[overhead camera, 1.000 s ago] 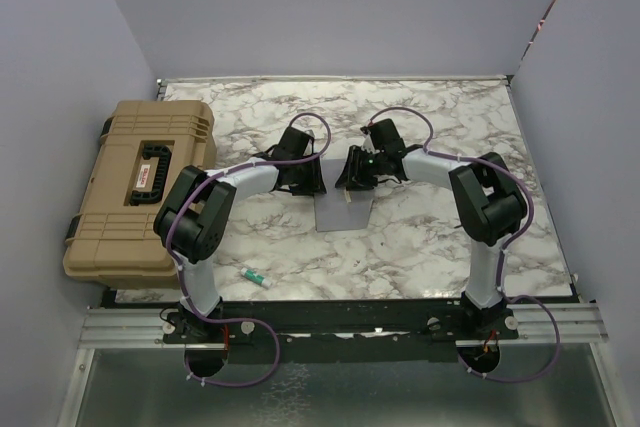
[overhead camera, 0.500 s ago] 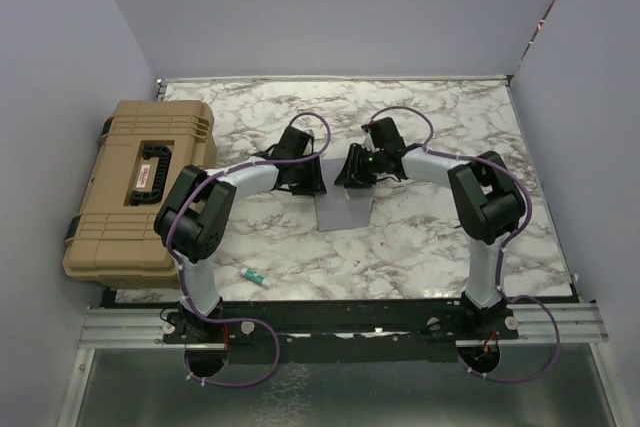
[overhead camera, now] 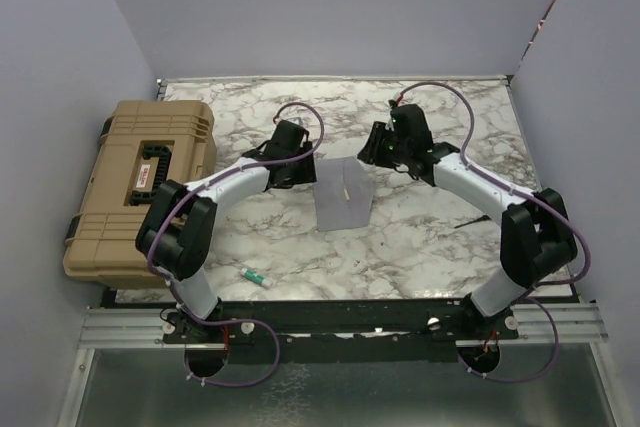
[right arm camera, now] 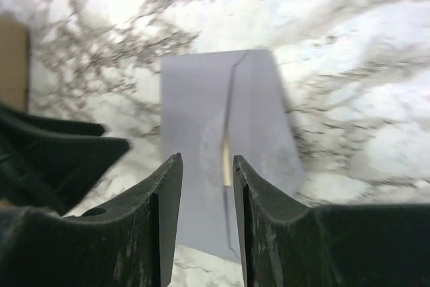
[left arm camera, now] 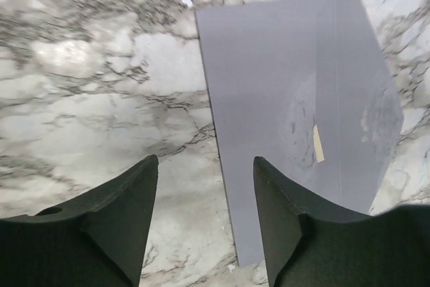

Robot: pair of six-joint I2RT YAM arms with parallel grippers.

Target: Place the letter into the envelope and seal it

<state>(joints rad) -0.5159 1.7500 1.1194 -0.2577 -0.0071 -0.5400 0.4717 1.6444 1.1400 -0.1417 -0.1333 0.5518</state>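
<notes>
1. Presently, the envelope (overhead camera: 342, 209) lies flat on the table (overhead camera: 430, 237), midway between the two arms and touching neither.
2. The letter (left arm camera: 318, 144) sits inside the envelope. Only a narrow peach strip shows through a gap in the grey paper, and the rest is covered.
3. The left hand (left arm camera: 205, 166) hangs over the envelope's left edge. Its jaws stand apart and hold nothing.
4. The right hand (right arm camera: 206, 160) hangs over the opposite side, in line with the peach strip. Its jaws are parted by a narrower gap and are likewise empty.
5. Judged step: sealing. Insertion appears complete. The frames do not show whether the flap is pressed fully down.
6. To seal well, lower one hand onto the body of the envelope, away from the flap, as an anchor. The sheet is light and the marble is smooth, so it will probably slide if it is pushed without an anchor.
7. Bring the other hand down on the flap seam and press straight down before making any sideways stroke.
8. Stroke along the seam from the centre outward. A stroke toward the fold is likely to buckle the paper.
9. Check that the peach strip is covered. If it is visible, treat the seam as not closed.
10. Keep both hands well apart from the tan case (overhead camera: 140, 187) at the left of the table.
</notes>
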